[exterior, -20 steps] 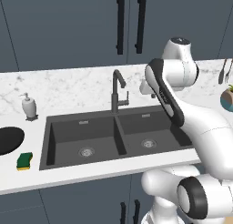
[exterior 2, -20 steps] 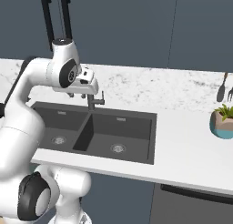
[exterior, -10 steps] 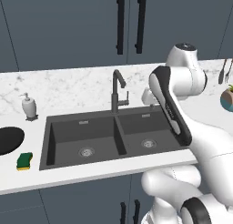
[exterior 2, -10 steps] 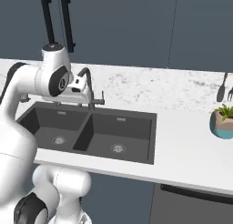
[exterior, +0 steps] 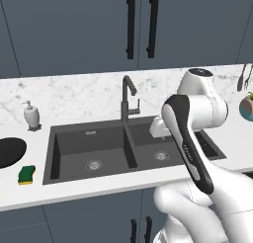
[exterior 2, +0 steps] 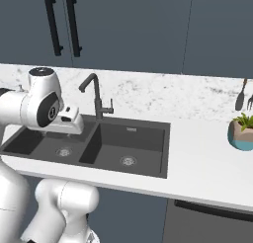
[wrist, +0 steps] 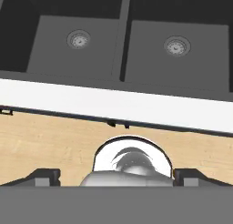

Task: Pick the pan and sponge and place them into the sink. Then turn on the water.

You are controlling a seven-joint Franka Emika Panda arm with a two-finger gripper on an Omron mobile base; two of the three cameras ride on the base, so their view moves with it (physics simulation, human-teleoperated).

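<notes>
The black pan [exterior: 7, 152] lies on the counter at the far left, cut off by the picture's edge. In front of it rests the green and yellow sponge [exterior: 26, 174], left of the dark double sink [exterior: 89, 132]. Both basins [wrist: 73, 54] hold nothing but their metal drains [wrist: 176, 45]. The hooked faucet [exterior: 128, 97] stands behind the divider, and no water runs from it. My gripper [wrist: 116, 176] hangs above the sink near the divider, far from pan and sponge; its white hand [exterior: 160, 128] also appears in the right base view [exterior 2: 69, 123]. The fingertips [wrist: 45, 175] stand wide apart, open, nothing between them.
A white soap dispenser [exterior: 32, 115] stands behind the pan. At the right a teal plant pot [exterior 2: 242, 134] sits on the counter, with utensils [exterior 2: 242, 96] hanging on the wall behind. Dark cabinets with black handles [exterior: 131, 25] hang above the counter.
The arm has folded down and forward. The hand dropped from faucet-top height to just above the sink. Pan and sponge lie as before.
</notes>
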